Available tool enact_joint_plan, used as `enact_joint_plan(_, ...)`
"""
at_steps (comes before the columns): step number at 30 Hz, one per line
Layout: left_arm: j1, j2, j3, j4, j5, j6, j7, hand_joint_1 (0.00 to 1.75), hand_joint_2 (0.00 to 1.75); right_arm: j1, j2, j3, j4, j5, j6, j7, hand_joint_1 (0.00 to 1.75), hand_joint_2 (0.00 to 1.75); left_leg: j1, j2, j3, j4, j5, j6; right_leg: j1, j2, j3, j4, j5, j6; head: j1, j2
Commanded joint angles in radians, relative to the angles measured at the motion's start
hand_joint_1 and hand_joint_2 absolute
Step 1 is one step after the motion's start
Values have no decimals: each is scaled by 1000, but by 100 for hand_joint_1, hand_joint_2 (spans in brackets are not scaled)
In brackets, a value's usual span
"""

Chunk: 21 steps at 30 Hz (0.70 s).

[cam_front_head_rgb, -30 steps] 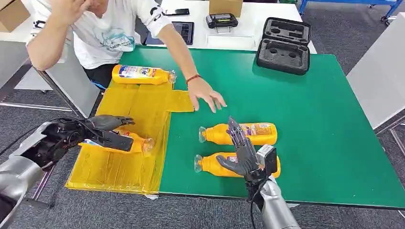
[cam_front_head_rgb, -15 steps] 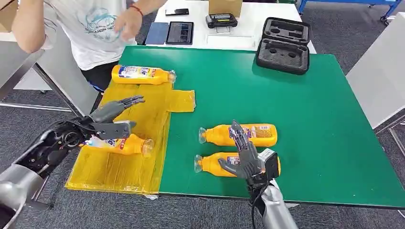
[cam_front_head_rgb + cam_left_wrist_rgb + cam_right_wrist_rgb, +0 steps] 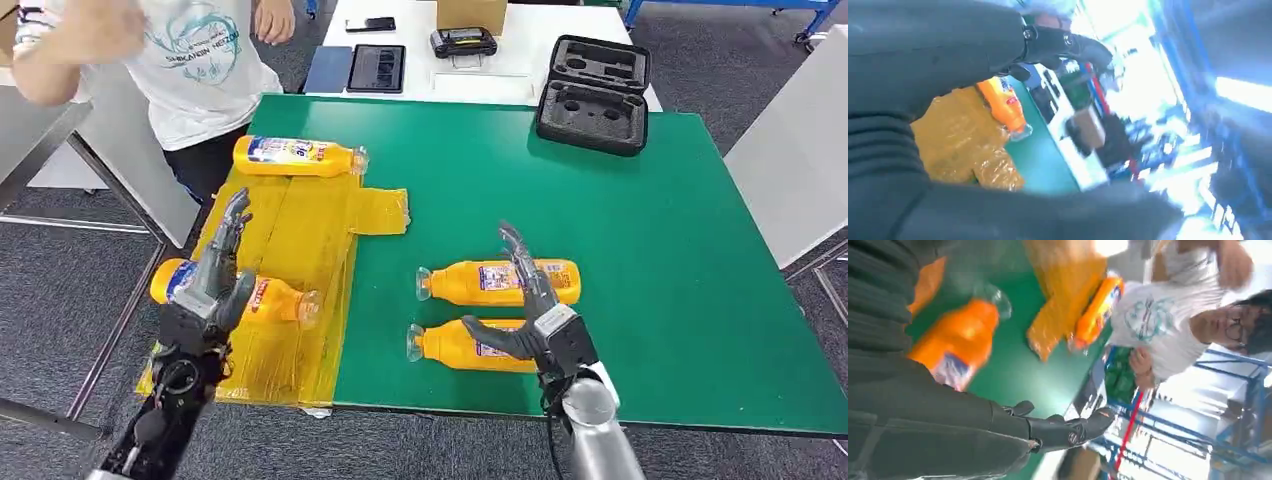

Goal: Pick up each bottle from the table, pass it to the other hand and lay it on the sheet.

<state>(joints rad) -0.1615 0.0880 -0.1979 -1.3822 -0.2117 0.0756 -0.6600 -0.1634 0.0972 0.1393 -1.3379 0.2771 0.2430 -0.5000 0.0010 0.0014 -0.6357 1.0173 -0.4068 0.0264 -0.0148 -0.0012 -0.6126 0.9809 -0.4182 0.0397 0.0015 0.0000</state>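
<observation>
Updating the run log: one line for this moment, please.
left hand: open, over sheet | right hand: open, above near bottle | on sheet: two bottles | on green table: two bottles

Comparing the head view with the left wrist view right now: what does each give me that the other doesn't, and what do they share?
Head view alone: the right hand open above the two bottles on the green table, the near bottle and the far bottle; a third bottle on the sheet by the open left hand; the black case.

Left wrist view alone: a blurred blue-lit room background.

Both: the yellow sheet, the bottle at its far end, and the left hand.
</observation>
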Motion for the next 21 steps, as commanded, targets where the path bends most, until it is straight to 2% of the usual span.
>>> enact_joint_plan(1, 200, -196, 117, -135, -75, 137, -38, 0, 175, 11, -211, 72, -123, 186, -52, 135, 0, 175, 0, -2, 5, -1, -3, 1, 0, -2, 5, -2, -2, -1, 1, 0)
enact_joint_plan(5, 223, -179, 79, -162, -106, 268, -38, 0, 175, -7, -353, 105, -114, 182, 15, 213, 0, 175, 1, -2, 7, 0, -5, 1, 1, -2, 8, -2, -4, -1, 1, 0)
enact_joint_plan(7, 222, -174, 78, -164, -83, 271, -38, 0, 175, -4, -381, 97, -111, 162, 36, 217, 0, 175, 0, -2, 1, 0, -3, 2, 0, -2, 3, -1, -1, 0, 1, 0)
enact_joint_plan(8, 220, -169, 75, -163, -73, 282, -38, 0, 175, -2, -407, 109, -111, 161, 51, 234, 0, 175, 0, -2, 3, 0, -4, 1, 0, -2, 5, -1, -2, -1, 0, 0)
enact_joint_plan(12, 210, -153, 48, -136, -104, 382, -38, 0, 175, 35, -475, 126, -118, 125, 69, 237, 0, 175, 0, -5, 2, 0, -3, 1, 1, -3, 4, -1, -2, -1, 0, 0)
enact_joint_plan(16, 210, -152, 46, -135, -102, 384, -38, 0, 175, 41, -481, 123, -117, 121, 69, 234, 0, 175, 0, -5, 3, -1, -3, 1, 1, -3, 5, -1, -2, -1, 0, 0)
enact_joint_plan(19, 188, -145, 29, -94, -101, 409, -38, 0, 175, 131, -553, 118, -199, 63, 72, 233, 0, 175, 0, -7, 5, -1, -4, 1, 1, -5, 7, -2, -3, -1, 0, 0)
enact_joint_plan(21, 183, -149, 24, -86, -97, 406, -38, 0, 175, 152, -562, 111, -219, 51, 74, 233, 0, 175, 0, -9, 4, -1, -3, 1, 1, -7, 7, -2, -3, -1, 0, 0)
